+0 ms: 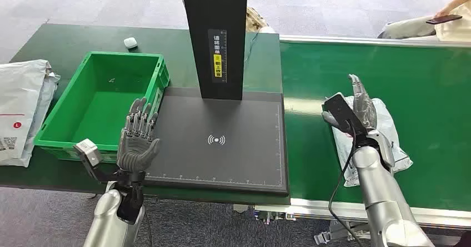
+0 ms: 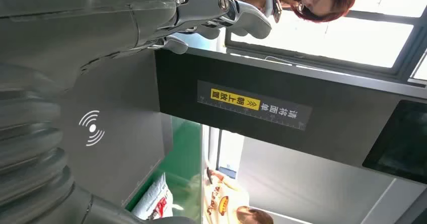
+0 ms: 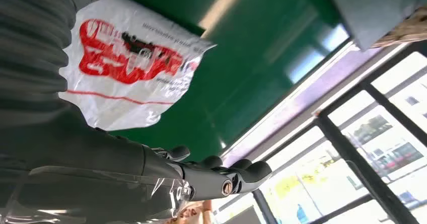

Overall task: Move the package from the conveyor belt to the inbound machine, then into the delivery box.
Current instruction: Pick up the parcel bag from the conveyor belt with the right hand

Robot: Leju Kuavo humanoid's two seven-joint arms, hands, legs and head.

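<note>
**Head view: right hand above the package, pickup not yet made**

Head view, from the left: spare bags (image 1: 22, 108) lie at the table's left end, and beside them sits the green box (image 1: 50, 136), with nothing in it. The left hand (image 1: 136, 139) hovers at the left edge of the dark scanner pad (image 1: 222, 141), fingers straight and apart, holding nothing. The black column (image 1: 219, 36) stands at the pad's far side. To the right runs the green belt (image 1: 433, 91), where the white package (image 1: 389, 141) lies flat on the near part. The right hand (image 1: 361, 111) sits over it, fingers extended rather than curled; whether they touch the plastic cannot be told.

Judging by this, the first step is in hand: taking the package off the belt. The next move calls for the right hand to close on the slack bag, lift, and carry it left onto the pad.
</note>
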